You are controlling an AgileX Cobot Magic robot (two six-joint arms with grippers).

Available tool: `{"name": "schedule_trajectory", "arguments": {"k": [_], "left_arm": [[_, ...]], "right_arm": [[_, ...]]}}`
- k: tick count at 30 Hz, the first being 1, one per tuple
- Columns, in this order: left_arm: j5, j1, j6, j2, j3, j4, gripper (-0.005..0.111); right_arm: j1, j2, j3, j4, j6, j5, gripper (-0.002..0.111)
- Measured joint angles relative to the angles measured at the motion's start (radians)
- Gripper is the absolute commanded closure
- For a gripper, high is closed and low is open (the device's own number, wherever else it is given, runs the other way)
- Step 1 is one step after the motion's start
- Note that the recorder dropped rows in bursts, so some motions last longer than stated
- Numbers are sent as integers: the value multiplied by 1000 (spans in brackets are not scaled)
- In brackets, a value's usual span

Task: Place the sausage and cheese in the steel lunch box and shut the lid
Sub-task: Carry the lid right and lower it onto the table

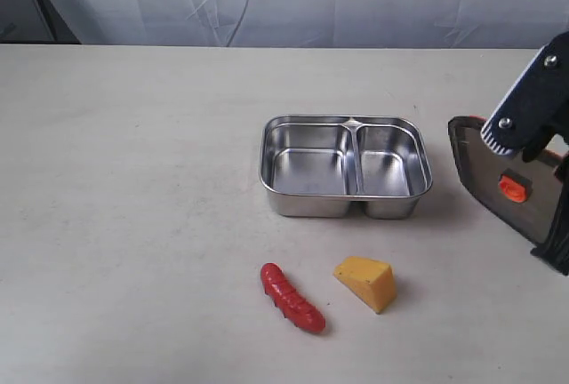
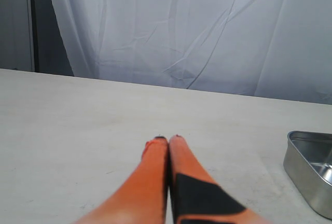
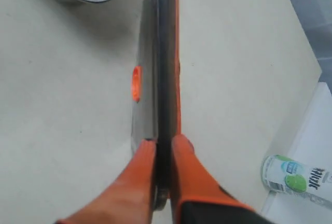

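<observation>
Sausage [image 1: 292, 298] lay on the desk [image 1: 133, 224] in front of the box [image 1: 311, 204], set at a slant, near end pointing right in the exterior view. Cheese [image 1: 365, 283] sat just right of it, close but not touching, paler face up. Both were outside the box and apart from it. Box stood open near the desk's centre, a divider [image 1: 354, 157] splitting it into a wider left compartment and a narrower right one. Lid [image 1: 484, 171] was off the box, to its right, held tilted up on edge with its orange valve [image 1: 511, 188] facing the camera. Right gripper [image 3: 162, 143] was clamped narrow on the lid's rim, one orange finger [image 3: 140, 172] on each face. Could not tell whether the lid's lower edge touched the desk. Left gripper [image 2: 168, 140] hung well above bare desk, to one side of the box, fingers pressed together with nothing between them. White sheet [image 2: 207, 27] hung behind the desk. Bottle [image 3: 295, 180] with a green label lay beyond the desk's edge in the right wrist view.
</observation>
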Motion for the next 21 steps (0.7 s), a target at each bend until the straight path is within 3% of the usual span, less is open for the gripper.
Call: {"name": "schedule_trajectory", "arguments": {"k": [14,21], "left_arm": [[0,0,0,0,0,0,106],[-1,0,0,0,0,4,106]], "right_arm": [[152,0,52,224,15,135,109],[196,0,54,299,-5,111,109]]}}
